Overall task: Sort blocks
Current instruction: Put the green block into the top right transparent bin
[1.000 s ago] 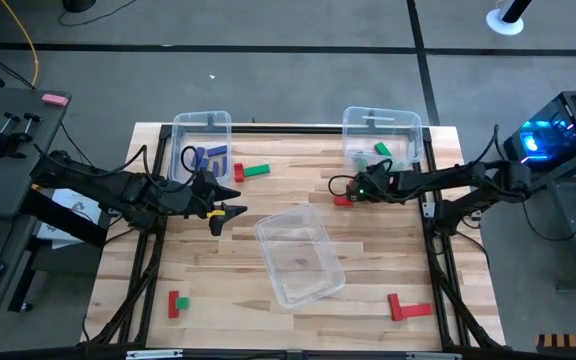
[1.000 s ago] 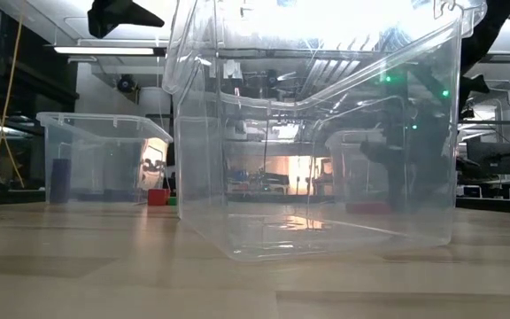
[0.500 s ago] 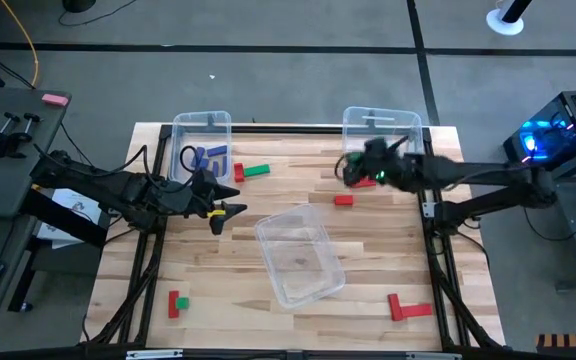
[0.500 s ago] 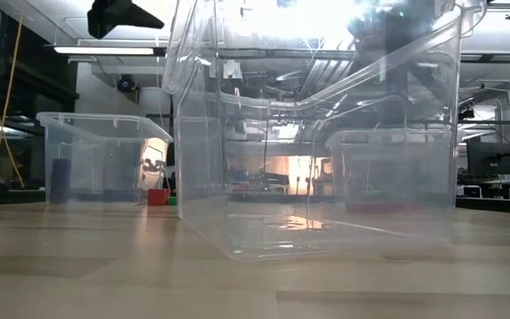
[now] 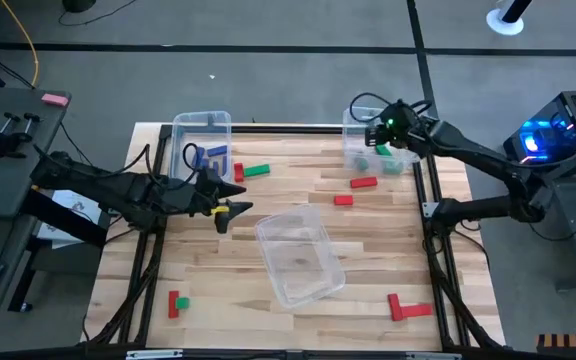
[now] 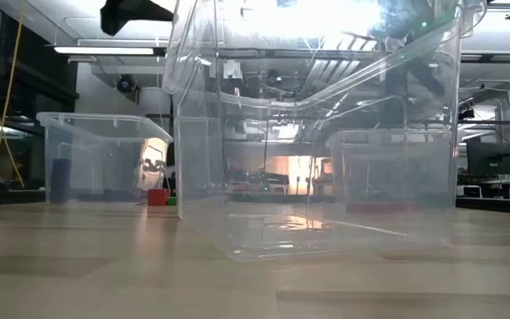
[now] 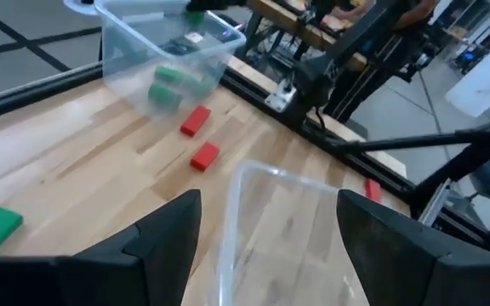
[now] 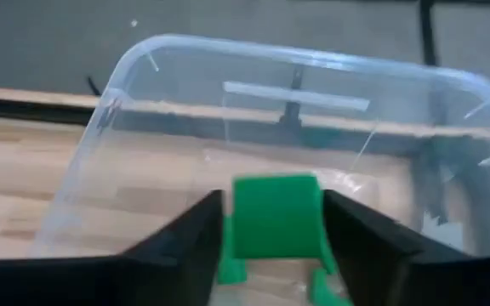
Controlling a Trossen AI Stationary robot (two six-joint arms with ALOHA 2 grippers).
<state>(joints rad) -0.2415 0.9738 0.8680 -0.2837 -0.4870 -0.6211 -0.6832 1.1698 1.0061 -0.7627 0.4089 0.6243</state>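
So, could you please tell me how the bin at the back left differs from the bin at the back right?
The back left bin holds blue blocks; the back right bin holds green blocks. The right pincer hovers over the back right bin with a green block between its fingers; nothing hovers over the back left one. Both are clear plastic.

A large clear bin (image 6: 317, 133) fills the middle, a smaller clear bin (image 6: 104, 159) stands farther back at nine o'clock holding something dark blue (image 6: 60, 177), and a red block (image 6: 158, 197) touching a green one (image 6: 173, 200) lies between them on the wooden table (image 6: 104, 275)
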